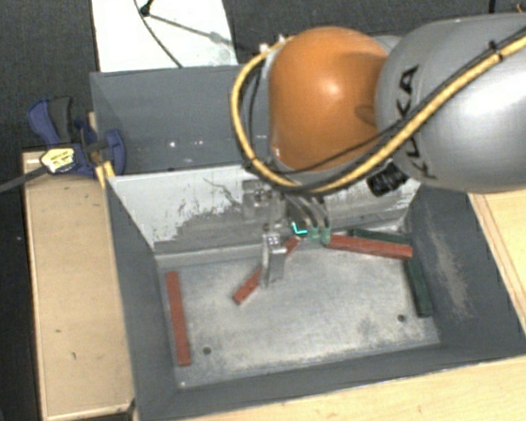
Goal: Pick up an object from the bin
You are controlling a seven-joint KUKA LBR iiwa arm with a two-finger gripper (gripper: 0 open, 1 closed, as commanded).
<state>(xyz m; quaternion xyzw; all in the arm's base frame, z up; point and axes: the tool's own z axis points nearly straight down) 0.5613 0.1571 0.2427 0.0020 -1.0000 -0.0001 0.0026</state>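
Red-orange short stick, slanted on the floor, upper end at the claw; claw's opening cannot be told. Grey metal bin also holds a long red stick far left, a red stick and a dark green stick just right, and another green stick farther right.

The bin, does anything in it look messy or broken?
Nothing looks broken or spilled. The sticks just lie anyhow: a red stick along the left wall, a short red one slanted by the gripper, others crossed at the right.
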